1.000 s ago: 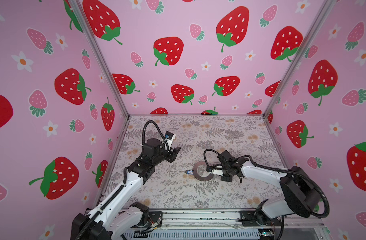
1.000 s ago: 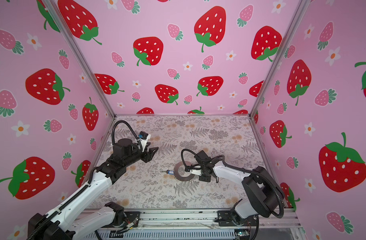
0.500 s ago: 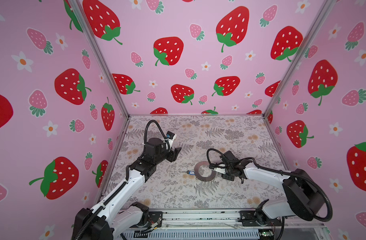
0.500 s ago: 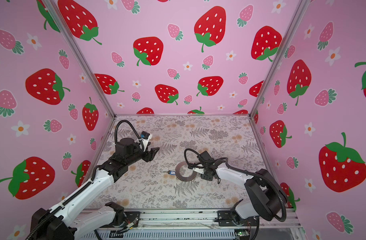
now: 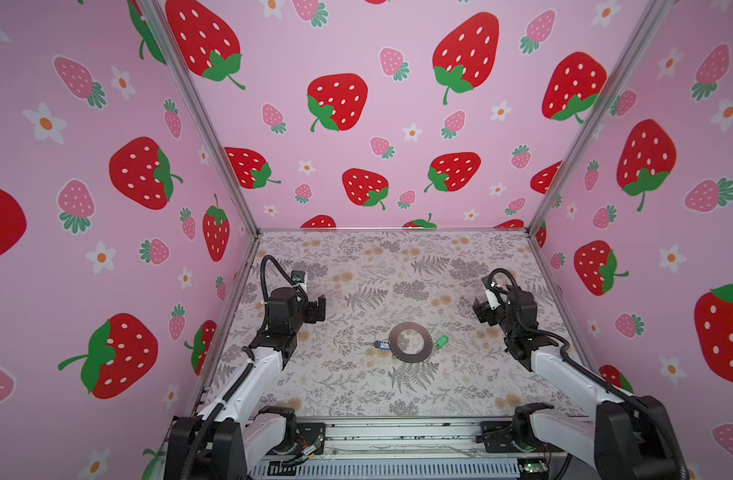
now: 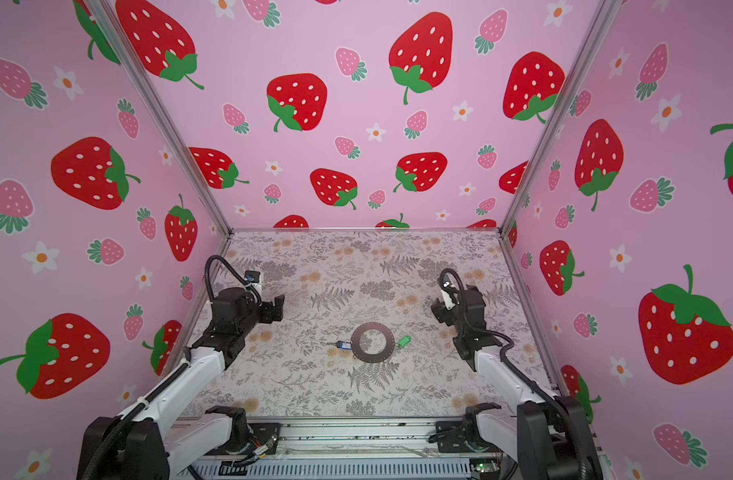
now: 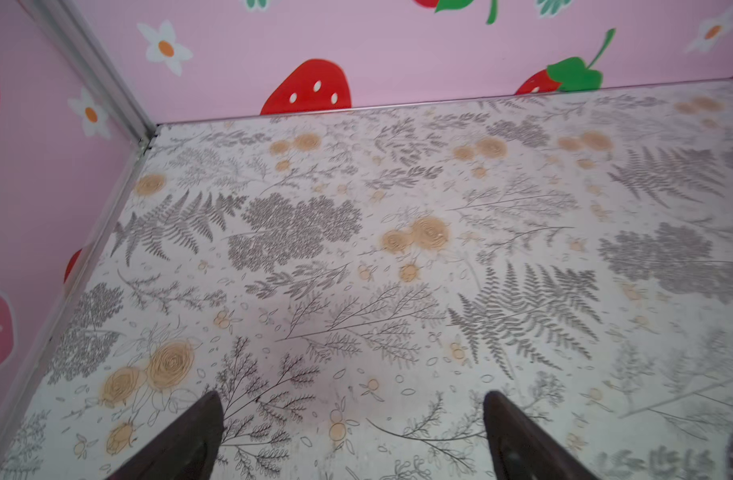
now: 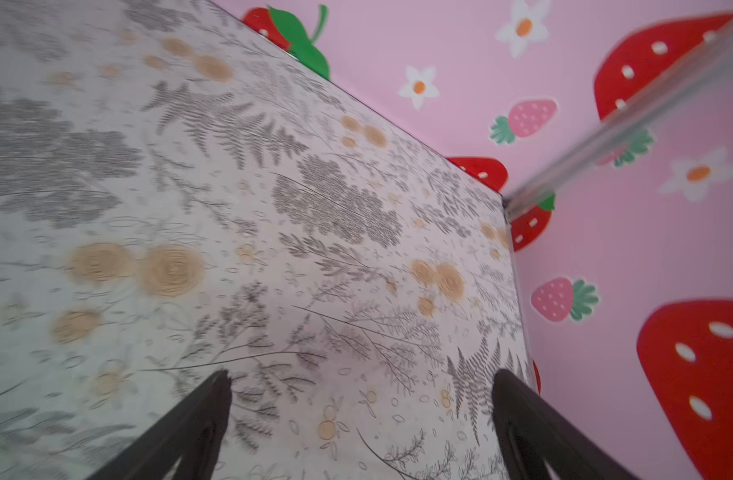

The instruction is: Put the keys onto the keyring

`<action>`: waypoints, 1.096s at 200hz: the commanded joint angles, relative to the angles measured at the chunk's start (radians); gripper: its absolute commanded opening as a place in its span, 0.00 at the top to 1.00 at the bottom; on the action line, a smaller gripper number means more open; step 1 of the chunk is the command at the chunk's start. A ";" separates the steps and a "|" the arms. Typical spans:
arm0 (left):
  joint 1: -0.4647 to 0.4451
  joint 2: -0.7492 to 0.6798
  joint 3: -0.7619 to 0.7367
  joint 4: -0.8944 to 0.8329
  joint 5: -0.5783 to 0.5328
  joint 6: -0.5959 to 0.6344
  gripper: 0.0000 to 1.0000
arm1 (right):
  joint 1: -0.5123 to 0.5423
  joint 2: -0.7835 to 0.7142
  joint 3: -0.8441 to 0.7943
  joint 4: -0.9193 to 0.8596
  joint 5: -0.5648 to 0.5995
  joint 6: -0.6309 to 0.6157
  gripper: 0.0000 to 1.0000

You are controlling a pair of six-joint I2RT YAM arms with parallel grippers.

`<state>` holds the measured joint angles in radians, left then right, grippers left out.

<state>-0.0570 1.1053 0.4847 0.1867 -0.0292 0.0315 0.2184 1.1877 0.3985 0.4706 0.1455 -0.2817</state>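
In both top views the flat grey keyring (image 5: 410, 358) (image 6: 373, 358) lies on the floral mat near the middle. The blue-headed key (image 5: 382, 344) (image 6: 343, 344) lies at its left rim, shaft pointing left. Just off the ring's right rim sits the green-headed key (image 5: 441, 341) (image 6: 403, 341). My left gripper (image 5: 317, 309) (image 6: 275, 309) (image 7: 352, 397) hovers open and empty at the left, well away from the ring. My right gripper (image 5: 481, 311) (image 6: 439, 311) (image 8: 362, 376) hovers open and empty at the right. Neither wrist view shows a key between the fingers.
Pink strawberry walls (image 5: 356, 124) enclose the mat on three sides, with metal corner posts (image 5: 207, 137). An aluminium rail (image 5: 398, 436) with both arm bases runs along the front edge. The left wrist view faces the back left corner, the right wrist view the back right corner.
My right gripper opened, left the ring's right rim and pulled back to the right; the green key now shows beside the ring. My left gripper opened wider and drew back slightly.
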 commanded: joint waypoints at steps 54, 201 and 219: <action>0.066 0.232 -0.149 0.593 0.045 -0.049 0.01 | -0.090 0.395 -0.184 0.900 -0.125 0.227 0.01; 0.069 0.456 -0.010 0.550 0.018 -0.058 0.01 | -0.093 0.385 -0.153 0.814 -0.133 0.223 0.01; 0.069 0.456 -0.011 0.550 0.018 -0.058 0.01 | -0.093 0.385 -0.151 0.813 -0.122 0.229 0.01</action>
<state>0.0151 1.5585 0.4423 0.7353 0.0063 -0.0231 0.1341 1.5696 0.2352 1.2549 0.0139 -0.0750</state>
